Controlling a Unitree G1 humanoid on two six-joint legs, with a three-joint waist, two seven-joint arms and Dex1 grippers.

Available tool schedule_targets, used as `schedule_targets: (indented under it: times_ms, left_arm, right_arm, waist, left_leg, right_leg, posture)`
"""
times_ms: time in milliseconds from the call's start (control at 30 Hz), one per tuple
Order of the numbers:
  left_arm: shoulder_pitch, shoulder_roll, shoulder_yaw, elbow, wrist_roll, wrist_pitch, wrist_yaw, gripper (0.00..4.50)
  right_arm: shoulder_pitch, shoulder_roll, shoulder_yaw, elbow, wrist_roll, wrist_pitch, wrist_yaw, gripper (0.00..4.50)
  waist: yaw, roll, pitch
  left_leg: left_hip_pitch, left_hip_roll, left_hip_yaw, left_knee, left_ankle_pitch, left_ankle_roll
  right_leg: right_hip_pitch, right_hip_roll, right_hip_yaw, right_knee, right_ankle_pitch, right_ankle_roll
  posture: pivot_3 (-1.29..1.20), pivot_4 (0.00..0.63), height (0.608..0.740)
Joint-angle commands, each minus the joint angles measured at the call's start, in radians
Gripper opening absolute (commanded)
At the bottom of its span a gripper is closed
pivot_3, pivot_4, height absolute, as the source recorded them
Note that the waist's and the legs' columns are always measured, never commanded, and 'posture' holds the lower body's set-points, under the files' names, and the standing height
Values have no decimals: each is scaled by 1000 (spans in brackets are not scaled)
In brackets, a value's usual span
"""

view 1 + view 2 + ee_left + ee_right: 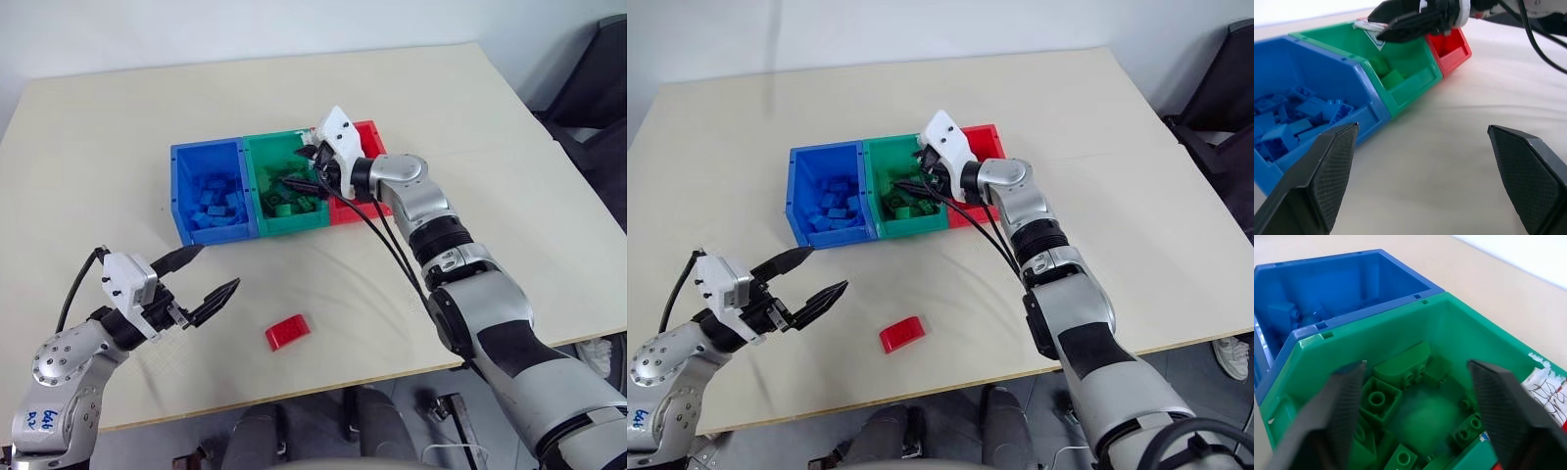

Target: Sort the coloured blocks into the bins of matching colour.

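Red brick [287,332] beside left tool [210,273] | right tool [306,168] over green bin [294,223]

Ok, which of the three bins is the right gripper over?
The green bin, the middle one; the open right gripper hangs above its green bricks.

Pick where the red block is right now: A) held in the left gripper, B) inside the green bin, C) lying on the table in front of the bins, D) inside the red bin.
C: the red block lies on the bare table, near the open left gripper and apart from the bins.
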Motion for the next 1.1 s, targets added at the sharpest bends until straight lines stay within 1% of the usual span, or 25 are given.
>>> schedule_targets:
  times_ms: [33,133,200,300,367,433,500,567,667,767,900,1000,1100]
  left_arm:
    - [6,-4,-12,-36,-19,-2,1,4500]
    - [-22,4,-39,-18,-14,-1,-16,4500]
    - [-53,20,-64,15,1,-9,-45,4500]
    - [-92,38,-93,63,15,-22,-84,4500]
    - [-121,55,-120,101,27,-37,-124,4500]
    - [-142,72,-148,134,44,-60,-169,4500]
    - [-169,83,-176,161,47,-68,-206,4500]
    - [-191,90,-198,178,47,-68,-237,4500]
    - [-249,99,-246,209,55,-54,-278,4500]
    - [-283,100,-261,238,60,-67,-298,4500]
    - [-302,100,-257,265,69,-85,-311,4500]
    - [-289,105,-231,276,71,-95,-307,4500]
    - [-234,122,-182,268,67,-109,-305,4500]
  right_arm:
    - [14,-42,-29,-133,42,-18,77,4470]
    - [129,-121,-38,-321,102,9,204,4470]
    - [265,-212,-49,-469,144,39,283,4470]
    - [448,-331,-83,-620,190,60,338,4470]
    - [583,-414,-128,-693,230,48,383,4470]
    - [688,-464,-174,-746,270,28,400,4470]
    - [773,-494,-227,-794,326,37,412,4470]
    - [841,-516,-269,-834,349,49,391,4470]
    - [988,-569,-368,-839,367,-41,415,4470]
    - [1054,-596,-420,-856,389,-33,391,4470]
    - [1077,-624,-417,-851,376,-53,396,4470]
    - [1019,-600,-359,-904,401,-2,387,4470]
    - [957,-595,-250,-1007,437,135,421,4470]
  waist:
    - [1,0,0]
    - [16,0,0]
    - [36,-1,0]
    - [43,0,0]
    - [53,0,0]
    - [54,1,0]
    - [49,1,0]
    - [46,1,0]
    - [52,1,0]
    - [59,1,0]
    - [52,1,0]
    - [48,1,0]
    - [41,1,0]
  left_leg:
    - [0,0,0,0,0,0]
    - [0,0,-2,0,0,0]
    - [0,-1,-3,0,0,0]
    - [-1,-2,-6,1,0,1]
    - [-1,-2,-5,1,-1,1]
    - [-1,-1,-4,1,-1,1]
    - [1,-1,0,1,-1,1]
    - [2,0,1,1,0,0]
    - [3,1,2,1,1,-3]
    - [3,1,3,1,2,-3]
    - [5,2,3,1,2,-3]
    - [5,3,3,1,2,-3]
    - [5,4,3,1,2,-4]
  right_leg:
    - [0,0,0,0,0,0]
    - [1,0,-1,0,0,0]
    - [2,0,-1,-1,0,0]
    - [4,-1,-4,-4,0,0]
    - [4,-1,-5,-5,1,1]
    - [4,0,-6,-6,1,1]
    - [4,2,-4,-6,1,1]
    - [5,4,-4,-6,1,1]
    - [5,6,-2,-4,1,0]
    - [5,7,-1,-4,1,0]
    - [5,7,1,-4,1,0]
    - [5,8,2,-4,2,0]
    - [4,9,3,-3,2,-1]
  posture:
    - [0,150,740]
    - [0,150,740]
    - [0,150,740]
    - [0,150,740]
    - [0,150,740]
    - [0,150,740]
    - [0,150,740]
    - [0,150,740]
    - [0,150,740]
    - [0,150,740]
    - [0,150,740]
    - [0,150,740]
    - [0,150,740]
